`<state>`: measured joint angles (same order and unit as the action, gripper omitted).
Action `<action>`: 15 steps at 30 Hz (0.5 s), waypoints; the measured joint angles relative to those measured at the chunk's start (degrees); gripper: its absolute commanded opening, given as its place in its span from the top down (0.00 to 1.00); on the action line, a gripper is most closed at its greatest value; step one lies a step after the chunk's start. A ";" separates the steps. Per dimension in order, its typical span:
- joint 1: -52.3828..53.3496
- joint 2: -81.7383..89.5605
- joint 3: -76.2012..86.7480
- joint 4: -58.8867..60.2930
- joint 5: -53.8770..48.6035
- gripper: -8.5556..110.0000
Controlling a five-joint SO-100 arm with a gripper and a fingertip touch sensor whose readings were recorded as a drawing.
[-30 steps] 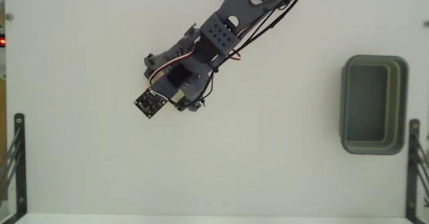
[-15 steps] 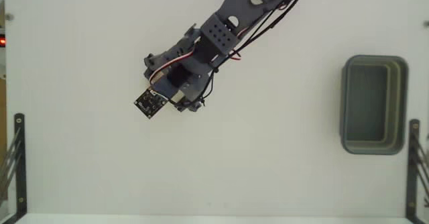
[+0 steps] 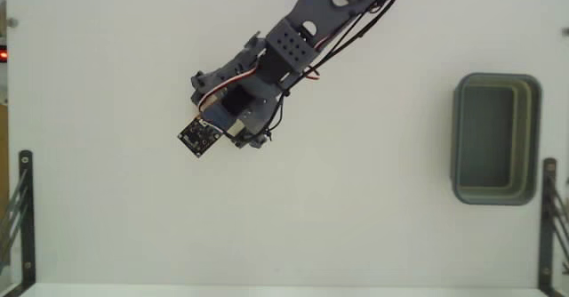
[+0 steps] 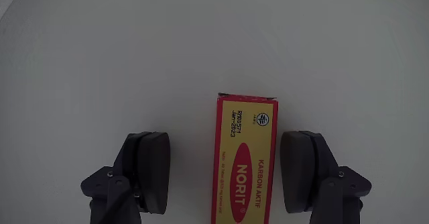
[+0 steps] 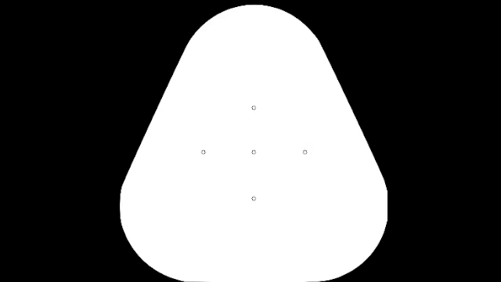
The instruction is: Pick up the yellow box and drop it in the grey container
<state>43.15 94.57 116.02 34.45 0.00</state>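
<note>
In the wrist view the yellow box (image 4: pixel 244 163) lies flat on the white table, its red oval mark facing up. My gripper (image 4: pixel 223 174) is open and straddles it. The right finger (image 4: pixel 300 172) stands close beside the box, and the left finger (image 4: pixel 149 170) is farther off with bare table between. In the fixed view the gripper (image 3: pixel 227 115) points down at centre left and hides the box beneath it. The grey container (image 3: pixel 456 141) sits far to the right, with nothing showing inside it.
Black metal brackets stand at the lower left (image 3: pixel 25 217) and lower right (image 3: pixel 548 217) table edges. The right bracket is just below the container. White table surface lies between the arm and the container.
</note>
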 measured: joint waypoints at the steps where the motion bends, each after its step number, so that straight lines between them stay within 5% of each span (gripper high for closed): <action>1: 0.00 0.00 -0.26 0.44 0.00 0.00; 15: 0.09 0.00 -0.44 0.97 0.00 0.00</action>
<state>43.24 94.57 115.58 35.42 0.00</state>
